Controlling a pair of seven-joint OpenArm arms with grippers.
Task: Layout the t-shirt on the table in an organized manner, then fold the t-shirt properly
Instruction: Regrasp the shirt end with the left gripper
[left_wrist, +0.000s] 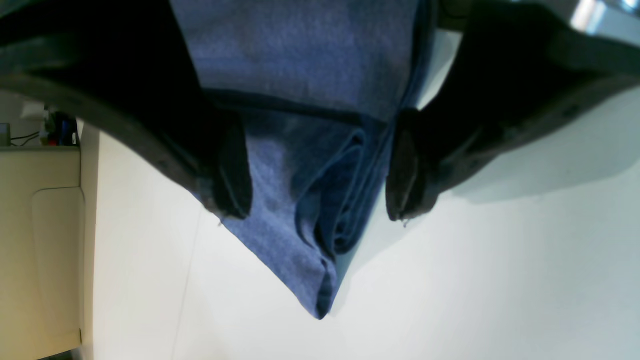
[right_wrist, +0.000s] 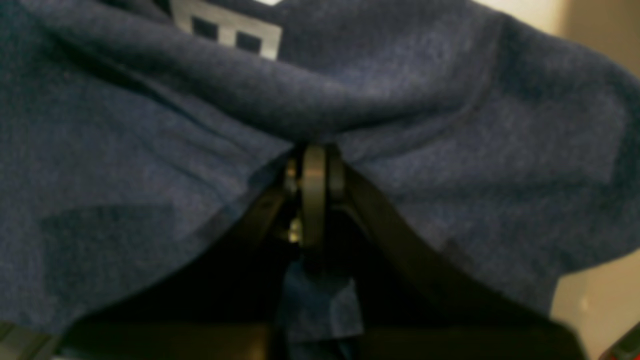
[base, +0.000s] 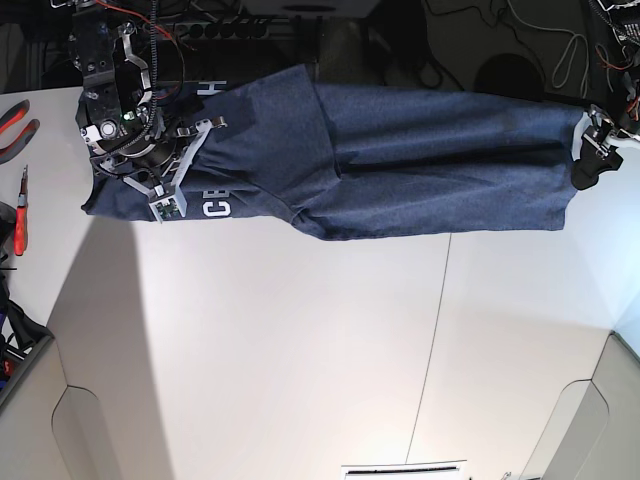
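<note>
White tabletop (base: 300, 350) fills the lower two thirds of the base view, bare from its near edge up to a thin dark seam (base: 435, 330) that runs toward the top. Beyond it, across the upper part of that view, the t-shirt (base: 400, 165) stretches from left to right as a long band with white lettering showing at its left end; whether it hangs clear of the surface or drags along the far edge you cannot tell.

At upper left of the base view, your right pincer (right_wrist: 314, 160) is closed on a gathered ridge of the cloth, with folds bunched round the tips. At upper right, your left pincer (left_wrist: 320, 167) stands partly open, its pads (left_wrist: 235, 165) astride a rolled corner of the fabric without pinching it.

Risks, as judged from this state: with only one end gripped, the free corner may slip out and the band collapse into a heap. A bunched right-hand grip could carry creases into the layout. Closing the left pincer on the roll may trap several layers.
</note>
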